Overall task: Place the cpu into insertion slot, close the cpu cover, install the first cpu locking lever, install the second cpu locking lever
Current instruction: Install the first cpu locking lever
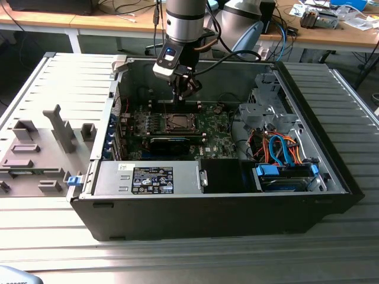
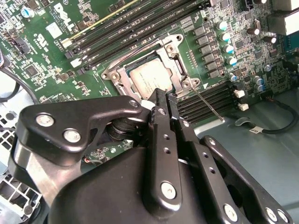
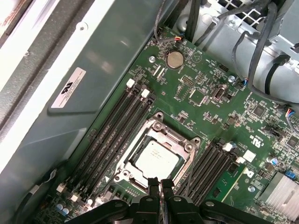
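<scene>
The black claw [image 2: 164,99], fingers nearly closed, hung just above the small silvery-grey square cpu [image 3: 155,161], seated in the metal-rimmed insertion slot [image 1: 168,123], the thin silver cpu cover [image 3: 180,140] flat around it on the green motherboard [image 3: 210,112].

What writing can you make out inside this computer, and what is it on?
White sticker on the case wall: symbol and fine print, too small to read.
Black label on the power supply: too small to read.
Motherboard: white DELL logo, and tiny lettering not readable enough to quote.
</scene>
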### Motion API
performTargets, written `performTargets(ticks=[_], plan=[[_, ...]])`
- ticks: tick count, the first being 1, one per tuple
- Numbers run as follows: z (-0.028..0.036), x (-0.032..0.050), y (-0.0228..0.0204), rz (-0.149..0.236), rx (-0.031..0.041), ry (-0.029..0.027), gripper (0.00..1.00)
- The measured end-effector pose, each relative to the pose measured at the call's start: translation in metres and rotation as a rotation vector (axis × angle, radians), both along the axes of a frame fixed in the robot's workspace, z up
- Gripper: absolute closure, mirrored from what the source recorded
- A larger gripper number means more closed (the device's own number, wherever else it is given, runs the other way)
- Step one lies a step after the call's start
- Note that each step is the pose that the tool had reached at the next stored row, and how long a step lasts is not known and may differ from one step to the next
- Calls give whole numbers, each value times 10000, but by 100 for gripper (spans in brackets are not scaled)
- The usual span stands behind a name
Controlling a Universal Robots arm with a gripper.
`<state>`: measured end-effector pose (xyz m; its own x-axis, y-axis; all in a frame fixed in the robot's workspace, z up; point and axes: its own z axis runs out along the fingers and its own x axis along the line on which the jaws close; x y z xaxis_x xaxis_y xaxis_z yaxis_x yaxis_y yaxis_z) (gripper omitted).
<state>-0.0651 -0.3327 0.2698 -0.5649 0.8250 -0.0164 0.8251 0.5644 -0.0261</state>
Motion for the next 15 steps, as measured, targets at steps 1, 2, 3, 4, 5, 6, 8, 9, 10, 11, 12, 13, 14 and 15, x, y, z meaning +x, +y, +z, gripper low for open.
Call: performTargets(ticks=[1, 2, 3, 4, 5, 6, 8, 9, 10, 11, 12, 13, 14, 15], plan=[[0, 0, 0, 8, 0, 0, 84], [0, 0, 0, 13, 0, 0, 84], [0, 0, 0, 19, 0, 0, 84], [0, 0, 0, 27, 0, 0, 84], [0, 0, 0, 37, 0, 0, 84], [0, 0, 0, 45, 0, 0, 84], [0, 0, 0, 55, 0, 0, 84], [0, 0, 0, 63, -1, 0, 84], [0, 0, 0, 67, 0, 0, 84], [0, 0, 0, 69, 0, 0, 84], [0, 0, 0, 73, 0, 0, 84], [0, 0, 0, 76, 0, 0, 84], [0, 0, 0, 80, 0, 1, 84], [0, 0, 0, 83, 0, 0, 84]])
